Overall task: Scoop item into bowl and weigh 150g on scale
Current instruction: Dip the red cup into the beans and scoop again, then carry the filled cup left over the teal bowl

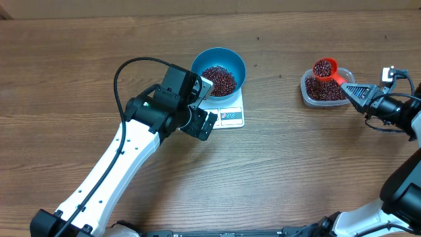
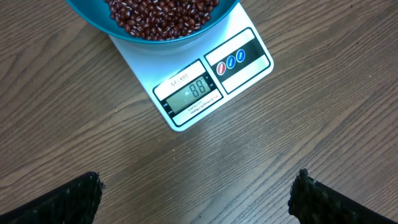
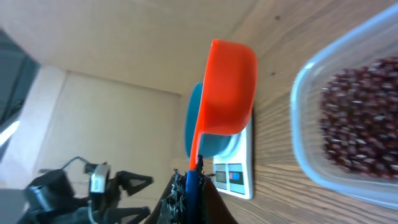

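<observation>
The blue bowl (image 1: pixel 219 69) sits on the white scale (image 1: pixel 230 116), holding a pile of red-brown beans (image 1: pixel 218 79). In the left wrist view the bowl's rim (image 2: pixel 155 38) and the scale's lit display (image 2: pixel 194 91) fill the top. My left gripper (image 1: pixel 200 123) hovers open just left of the scale's front edge, nothing between its fingers (image 2: pixel 78 199). My right gripper (image 1: pixel 347 89) is shut on the handle of a red scoop (image 1: pixel 325 69), which holds beans above the clear tub (image 1: pixel 323 89). The right wrist view shows the scoop (image 3: pixel 227 93) from below beside the tub (image 3: pixel 348 124).
The clear tub at the right holds more beans (image 3: pixel 360 118). Bare wooden table (image 1: pixel 276 171) surrounds the scale. My left arm's white link (image 1: pixel 112 174) crosses the lower left of the table.
</observation>
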Robot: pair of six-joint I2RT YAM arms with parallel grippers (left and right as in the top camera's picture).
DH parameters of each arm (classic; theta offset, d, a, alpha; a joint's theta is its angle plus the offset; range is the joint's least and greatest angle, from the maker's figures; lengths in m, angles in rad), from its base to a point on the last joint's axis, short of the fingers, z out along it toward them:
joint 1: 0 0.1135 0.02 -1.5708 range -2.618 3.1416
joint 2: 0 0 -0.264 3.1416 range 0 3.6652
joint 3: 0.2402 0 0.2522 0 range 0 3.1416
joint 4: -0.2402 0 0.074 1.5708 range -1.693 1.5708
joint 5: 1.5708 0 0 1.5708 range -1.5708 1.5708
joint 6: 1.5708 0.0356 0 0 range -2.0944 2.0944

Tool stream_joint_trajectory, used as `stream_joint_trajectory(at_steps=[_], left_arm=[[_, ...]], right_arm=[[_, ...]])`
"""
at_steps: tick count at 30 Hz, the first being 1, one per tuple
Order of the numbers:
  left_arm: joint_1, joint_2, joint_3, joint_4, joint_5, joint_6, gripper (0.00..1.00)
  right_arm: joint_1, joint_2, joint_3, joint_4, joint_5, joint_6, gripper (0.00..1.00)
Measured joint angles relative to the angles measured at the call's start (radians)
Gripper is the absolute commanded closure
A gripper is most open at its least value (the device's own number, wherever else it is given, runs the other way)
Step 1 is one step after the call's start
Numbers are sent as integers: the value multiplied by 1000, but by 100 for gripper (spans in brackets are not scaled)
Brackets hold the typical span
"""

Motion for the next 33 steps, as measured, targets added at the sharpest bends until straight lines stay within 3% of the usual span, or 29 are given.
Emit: stream_joint_trajectory(at_steps=[8,23,33], left_arm=[[0,0,0,0,0,0,0],[0,0,0,0,0,0,0],[0,0,0,0,0,0,0]], right_arm=[[129,0,0,125,-49,101,97],[452,0,-3,748,-39,657,96],[605,0,-3,820,78,751,96]])
